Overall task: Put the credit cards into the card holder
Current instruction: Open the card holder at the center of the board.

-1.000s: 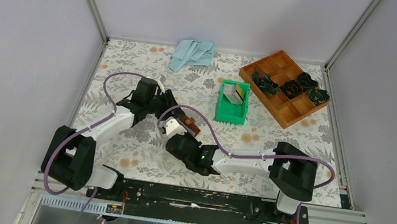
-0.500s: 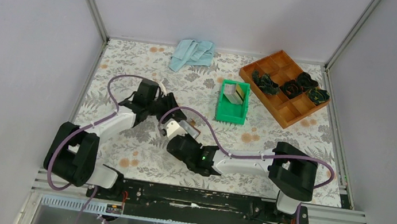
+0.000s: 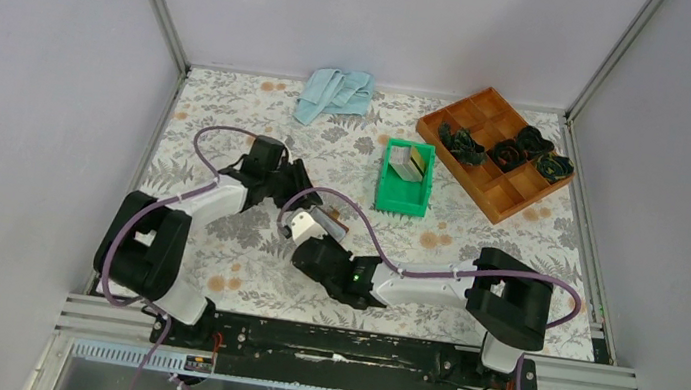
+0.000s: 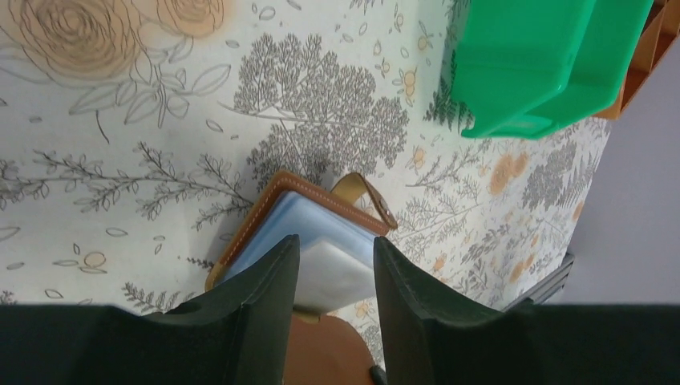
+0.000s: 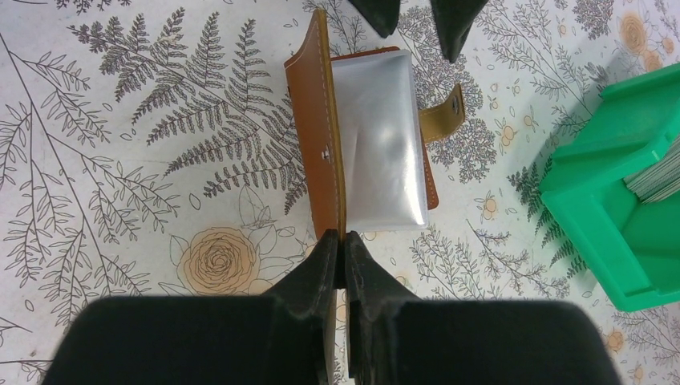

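Lately the left tool (image 4: 333,277) has been brought closer, spread, over the edge of the card holder (image 5: 317,120), whose cover is pinched in the right tool (image 5: 343,253). No card is held; the credit cards (image 3: 410,161) are left in the green bin (image 3: 400,194) beyond.

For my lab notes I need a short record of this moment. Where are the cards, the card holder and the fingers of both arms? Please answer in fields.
card holder: open, clear sleeves showing
right fingers: shut on the edge of the holder's brown flap
left fingers: open, at the opposite edge of the sleeves
credit cards: standing in the green bin
cards in holder: none seen
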Robot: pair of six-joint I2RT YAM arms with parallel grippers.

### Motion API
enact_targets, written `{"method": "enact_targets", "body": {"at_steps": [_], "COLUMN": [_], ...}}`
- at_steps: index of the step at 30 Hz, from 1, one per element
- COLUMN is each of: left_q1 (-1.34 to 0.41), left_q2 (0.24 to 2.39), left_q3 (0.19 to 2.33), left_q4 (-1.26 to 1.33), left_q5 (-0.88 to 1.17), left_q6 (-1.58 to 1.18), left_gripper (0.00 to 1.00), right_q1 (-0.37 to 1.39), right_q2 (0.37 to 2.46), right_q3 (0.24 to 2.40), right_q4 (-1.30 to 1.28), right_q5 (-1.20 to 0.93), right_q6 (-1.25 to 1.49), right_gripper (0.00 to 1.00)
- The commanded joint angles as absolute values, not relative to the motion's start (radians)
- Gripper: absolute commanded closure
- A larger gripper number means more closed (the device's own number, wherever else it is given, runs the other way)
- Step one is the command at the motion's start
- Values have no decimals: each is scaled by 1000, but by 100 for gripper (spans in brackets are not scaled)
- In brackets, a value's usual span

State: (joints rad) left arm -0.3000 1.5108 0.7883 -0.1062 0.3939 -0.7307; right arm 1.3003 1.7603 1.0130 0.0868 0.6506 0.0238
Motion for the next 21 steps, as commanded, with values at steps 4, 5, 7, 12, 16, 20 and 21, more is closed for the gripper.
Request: {"method": "enact_targets", "body": {"at_steps": [4,5,7,12,16,20,21], "left_q1": [-299,-303,-307,-323,-326,-327,-327], "left_q2": [1581,1590,1609,1630,1623,1609,1601], "left_q3": [874,877,875,849,821,820,819], "left_q4": [-66,-63,-49,-25,6,6,3], "left_q5": [366,375,406,479,524,562,567], "left_q6": [-736,-734,-734,-720,-727,-728,-727], "left_gripper": [54,54,55,58,58,59,59], "right_q1": [1304,1304,1304,1304,1304,1304,1304], "right_q2": [1732,1733,1737,1746,1749,1753,1752], "right_q3": [1000,1000,1002,1003,1003,1005,1005], "right_q4": [101,102,102,103,103,101,101], "right_q5": [647,646,643,644,641,644,643], "right_q6": [33,34,33,34,35,36,37], "right_gripper": [97,97,97,97,97,97,97]}}
